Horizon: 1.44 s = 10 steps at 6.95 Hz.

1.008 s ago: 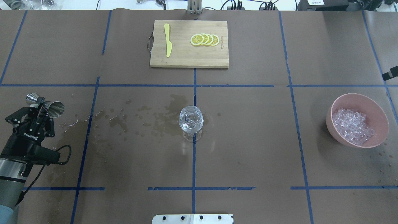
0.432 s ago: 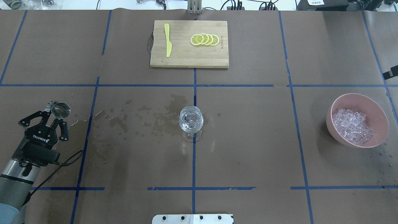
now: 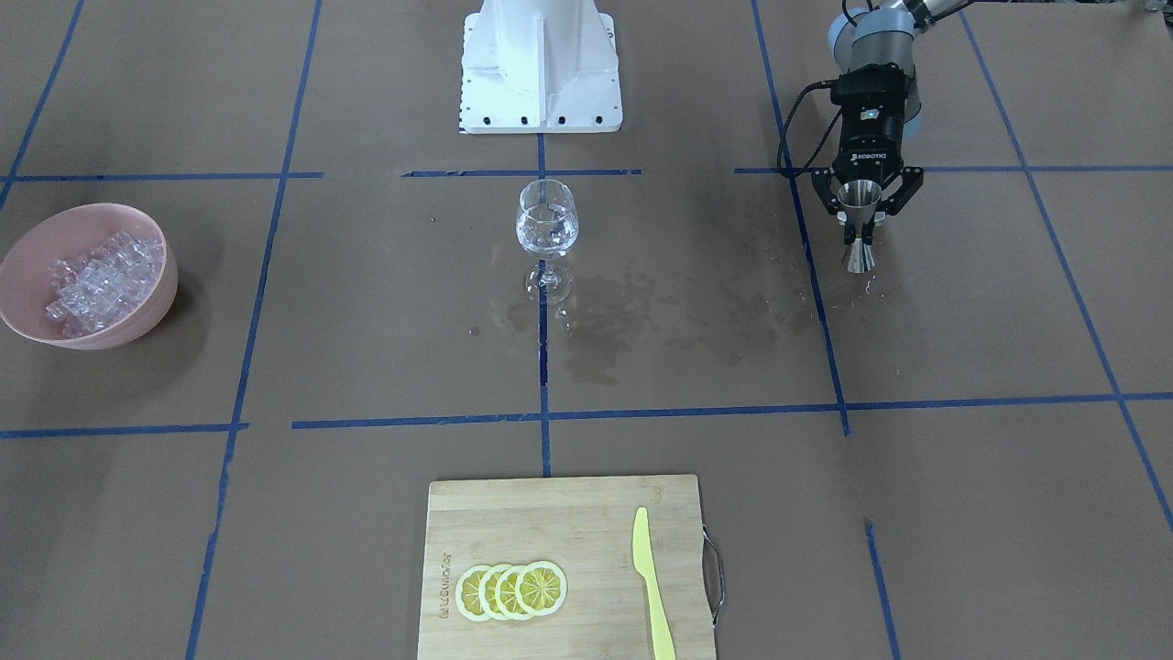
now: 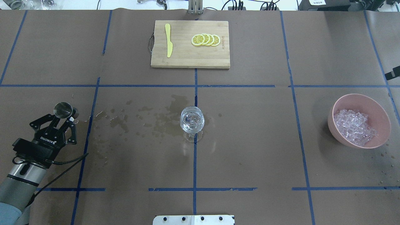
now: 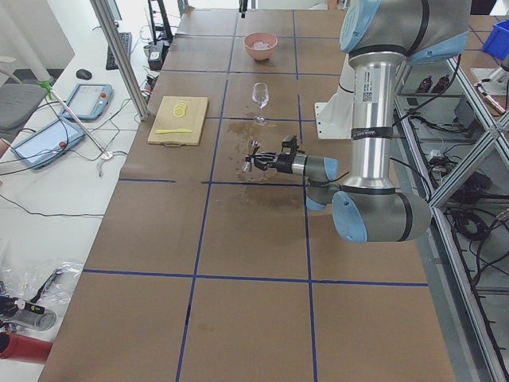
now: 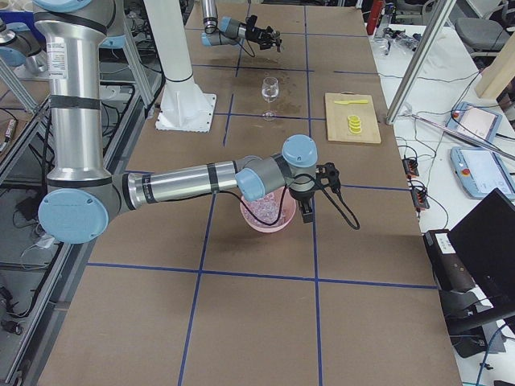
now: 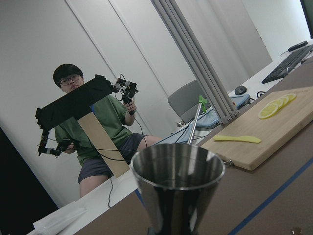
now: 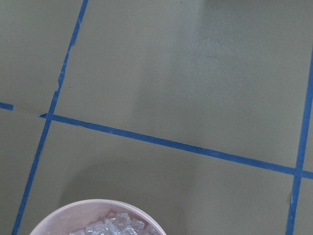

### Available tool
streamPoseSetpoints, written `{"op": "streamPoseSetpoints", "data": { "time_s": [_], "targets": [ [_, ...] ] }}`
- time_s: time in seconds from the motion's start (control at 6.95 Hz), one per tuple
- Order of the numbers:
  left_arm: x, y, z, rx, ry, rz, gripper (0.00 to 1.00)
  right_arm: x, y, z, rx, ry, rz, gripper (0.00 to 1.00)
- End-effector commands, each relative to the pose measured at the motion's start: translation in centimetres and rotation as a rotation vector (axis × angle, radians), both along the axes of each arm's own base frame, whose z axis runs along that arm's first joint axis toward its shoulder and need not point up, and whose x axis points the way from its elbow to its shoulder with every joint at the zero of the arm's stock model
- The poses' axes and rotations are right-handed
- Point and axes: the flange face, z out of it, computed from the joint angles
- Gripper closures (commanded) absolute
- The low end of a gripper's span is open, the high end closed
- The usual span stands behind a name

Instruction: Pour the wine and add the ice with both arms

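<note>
1. The table (image 4: pixel 250 162) has a brown cover with a blue tape grid. There are wet patches between its centre and its left end.
2. The right arm (image 6: pixel 185 178) reaches out low toward the right end. The right gripper (image 6: pixel 306 211) points down, just beside the bowl's rim on the side away from the robot's base. Its jaws are apart. Its wrist camera shows only the rim, a little ice and bare cover.
3. The left arm (image 4: pixel 18 175) is at the opposite end, well apart from the bowl. The left gripper (image 4: pixel 65 116) lies roughly level and, as I judge it, is clamped on the jigger.
4. The bowl (image 4: pixel 375 107) is pink, upright and at the right end.
5. The glass (image 4: pixel 192 120) stands upright at the centre, between the two arms, with clear liquid inside. I judge the pour done.
6. The jigger (image 3: pixel 859 257) is steel and tilted. Its foot is clear of the cover.
7. The ice (image 4: pixel 354 126) is heaped in the bowl. I cannot tell whether any is in the glass.
8. Finding: the ice lies below the right gripper and slightly toward the robot. The right arm is by far the nearer. I judge the next move to be a short shift back over the heap, then a descent.
</note>
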Motion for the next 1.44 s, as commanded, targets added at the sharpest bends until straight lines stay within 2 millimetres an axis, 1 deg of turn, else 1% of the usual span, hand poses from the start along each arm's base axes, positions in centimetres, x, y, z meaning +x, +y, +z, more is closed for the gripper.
{"op": "streamPoseSetpoints", "data": {
  "time_s": [0.0, 0.14, 0.29, 0.43, 0.58, 0.72, 0.86, 1.15, 1.3],
  "targets": [
    [0.3, 0.1, 0.2, -0.041, 0.138, 0.035, 1.00, 0.0, 0.0, 0.1, -0.002, 0.002, 0.001, 0.00],
    [0.0, 0.3, 0.2, -0.056, 0.242, 0.047, 1.00, 0.0, 0.0, 0.2, -0.004, 0.002, 0.001, 0.00],
    [0.1, 0.4, 0.2, -0.072, 0.295, 0.055, 1.00, 0.0, 0.0, 0.1, -0.002, 0.000, 0.000, 0.00],
    [0.3, 0.5, 1.0, -0.095, 0.344, 0.064, 1.00, 0.0, 0.1, 0.1, -0.002, 0.000, 0.000, 0.00],
    [0.6, 0.4, 3.1, -0.105, 0.300, 0.058, 1.00, 0.0, 0.1, 0.1, -0.004, 0.001, 0.000, 0.00],
    [-1.3, 0.6, 5.8, -0.115, 0.232, 0.051, 1.00, 0.0, 0.1, 0.1, -0.004, 0.001, 0.000, 0.00],
    [-1.4, 0.6, 5.8, -0.115, 0.237, 0.052, 1.00, 0.0, 0.1, 0.2, -0.004, 0.001, 0.000, 0.00],
    [-2.4, 0.8, 6.9, -0.123, 0.224, 0.046, 1.00, 0.0, 0.1, 0.2, -0.005, 0.001, 0.000, 0.00],
    [-4.3, 1.2, 8.9, -0.135, 0.177, 0.045, 1.00, 0.0, 0.1, 0.3, -0.007, 0.001, 0.000, 0.00]
  ]
}}
